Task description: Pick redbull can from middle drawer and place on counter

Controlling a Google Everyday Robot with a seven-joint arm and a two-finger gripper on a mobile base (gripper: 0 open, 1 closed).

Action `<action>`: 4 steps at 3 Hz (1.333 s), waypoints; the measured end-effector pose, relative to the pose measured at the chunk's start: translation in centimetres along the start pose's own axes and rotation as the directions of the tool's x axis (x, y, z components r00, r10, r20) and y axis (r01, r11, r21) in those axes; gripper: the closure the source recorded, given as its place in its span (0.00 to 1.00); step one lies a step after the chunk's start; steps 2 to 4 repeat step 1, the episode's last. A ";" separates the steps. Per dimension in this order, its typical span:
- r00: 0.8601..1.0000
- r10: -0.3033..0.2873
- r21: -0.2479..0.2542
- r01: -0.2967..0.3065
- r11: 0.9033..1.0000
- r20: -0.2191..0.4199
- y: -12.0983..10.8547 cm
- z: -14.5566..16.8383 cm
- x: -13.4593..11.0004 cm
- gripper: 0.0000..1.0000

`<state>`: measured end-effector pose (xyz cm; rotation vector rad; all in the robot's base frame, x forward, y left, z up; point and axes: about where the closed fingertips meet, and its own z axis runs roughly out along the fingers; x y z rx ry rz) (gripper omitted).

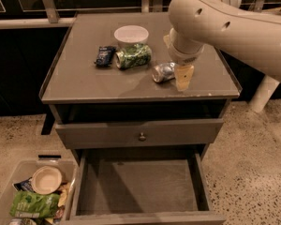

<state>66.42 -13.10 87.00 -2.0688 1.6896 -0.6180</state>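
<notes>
The redbull can [163,72], slim and silver with dark blue patches, lies on its side on the counter [84,76] near the front right. My gripper [183,77] hangs from the big white arm just above the can, low over the counter, open, with the can between and just below its pale fingers. The middle drawer [136,186] is pulled out below, and its grey floor holds nothing.
A white bowl [131,34], a fatter green can [133,56] on its side and a dark blue packet [104,56] sit mid-counter. A closed drawer front with a knob [142,136] is above the open drawer. A plastic bin [33,196] of items stands lower left.
</notes>
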 end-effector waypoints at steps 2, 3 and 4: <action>1.000 0.000 0.000 0.000 1.000 0.000 0.0 0.0 0.0 0.00; 1.000 0.000 0.000 0.000 1.000 0.000 0.0 0.0 0.0 0.00; 1.000 0.000 0.000 0.000 1.000 0.000 0.0 0.0 0.0 0.00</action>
